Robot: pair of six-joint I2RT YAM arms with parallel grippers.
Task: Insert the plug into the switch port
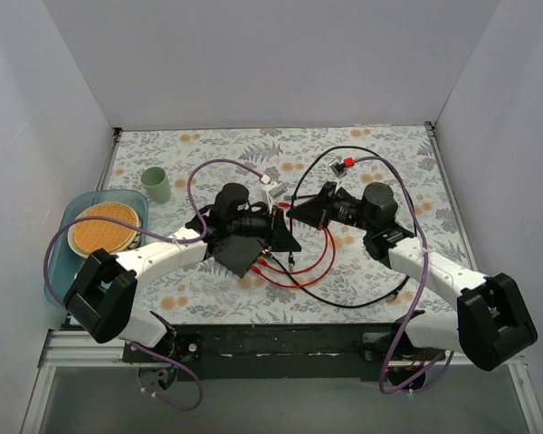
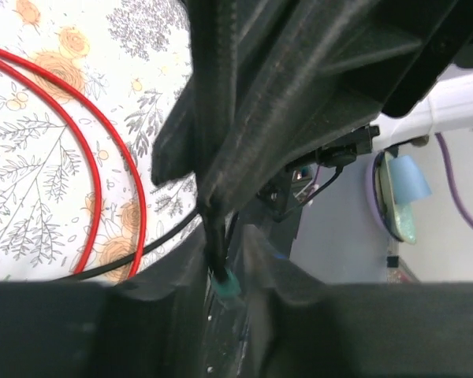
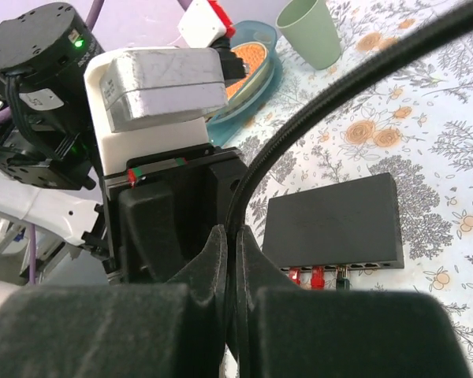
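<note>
We held the black cable (image 3: 299, 118) pinched in the shut right claw (image 3: 236, 240), with the left claw (image 2: 221, 248) slightly open around it, steadying its teal-tipped plug (image 2: 226, 288) for the switch (image 3: 335, 220) beyond the right claw.

The left arm (image 1: 154, 258) rises from its base at 7 o'clock, folds low at the elbow and reaches in toward the centre. The right arm (image 1: 434, 271) mirrors it from 5 o'clock. Their wrists meet mid-scene, just beside each other. The left end effector (image 2: 225, 256) has its fingers drawn close around a black cable (image 2: 215, 244). The right end effector (image 3: 235, 240) is pressed tight together on black cable as well.
</note>
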